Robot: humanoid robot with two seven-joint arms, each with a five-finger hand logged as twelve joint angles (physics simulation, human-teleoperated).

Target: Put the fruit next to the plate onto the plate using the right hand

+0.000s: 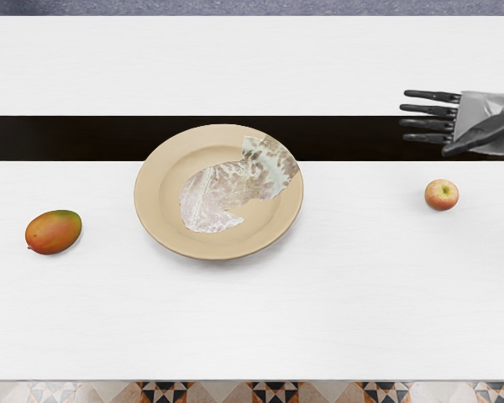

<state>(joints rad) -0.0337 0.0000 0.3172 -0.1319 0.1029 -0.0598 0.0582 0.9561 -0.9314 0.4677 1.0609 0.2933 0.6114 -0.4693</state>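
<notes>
While the right hand (466, 122) hangs at the far right, fingers spread and empty, an apple (441, 194) lies on the white table (319, 319) right of the tan plate (164, 193), a mango (53, 232) left.

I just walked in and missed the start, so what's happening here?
Nothing is being handled yet. The right hand hovers open at the far right of the table, beyond the apple, touching nothing. The apple lies right of the tan plate, a mango left of it; neither fruit is on the plate. The left arm is out of view.
</notes>
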